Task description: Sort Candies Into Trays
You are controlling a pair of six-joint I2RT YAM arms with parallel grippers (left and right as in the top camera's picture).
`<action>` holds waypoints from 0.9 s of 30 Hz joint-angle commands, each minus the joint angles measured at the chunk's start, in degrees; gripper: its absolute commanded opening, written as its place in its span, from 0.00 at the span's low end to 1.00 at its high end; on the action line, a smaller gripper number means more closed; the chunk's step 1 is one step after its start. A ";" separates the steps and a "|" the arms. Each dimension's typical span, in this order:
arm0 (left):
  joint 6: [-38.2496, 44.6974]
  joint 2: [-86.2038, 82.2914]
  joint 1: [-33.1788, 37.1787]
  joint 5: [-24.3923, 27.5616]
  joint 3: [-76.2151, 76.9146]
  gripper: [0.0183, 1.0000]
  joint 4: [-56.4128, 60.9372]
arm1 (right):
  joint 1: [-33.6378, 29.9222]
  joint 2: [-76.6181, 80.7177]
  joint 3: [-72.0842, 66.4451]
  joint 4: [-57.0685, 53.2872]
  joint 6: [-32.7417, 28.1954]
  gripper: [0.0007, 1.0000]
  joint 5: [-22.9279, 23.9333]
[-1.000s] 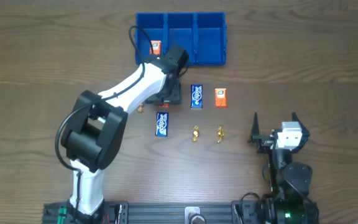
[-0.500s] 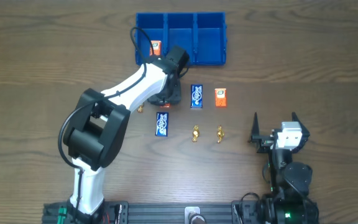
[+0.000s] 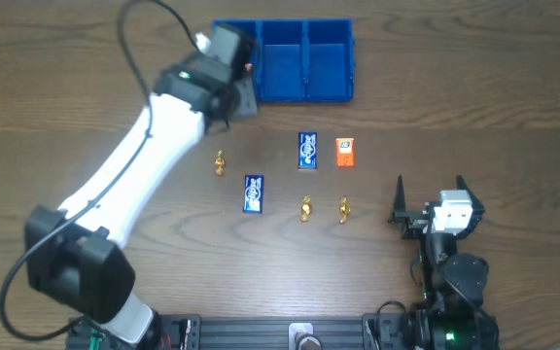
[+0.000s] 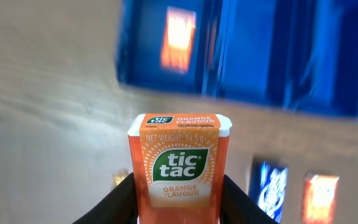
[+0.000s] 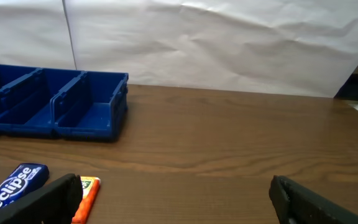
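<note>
Left hand (image 4: pixel 179 208) lifted to tray (image 3: pixel 329 95) | clamped on upright orange mint box (image 4: pixel 180 163) | right hand (image 5: pixel 174 190) apart

Orange candy box (image 4: pixel 180 165) & blue tray (image 3: pixel 329 58)

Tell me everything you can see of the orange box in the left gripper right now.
The orange box is a flat rectangular pack, plastic by the look, with a white rim on top and a green oval logo on its face. It stands upright, clamped at its lower sides between the dark fingers of the left gripper, held above the table, short of the blue tray.
</note>
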 commanded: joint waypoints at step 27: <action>11.45 25.40 5.18 2.14 30.67 0.63 -5.68 | -0.20 -0.31 -0.22 -0.13 -0.68 1.00 -0.26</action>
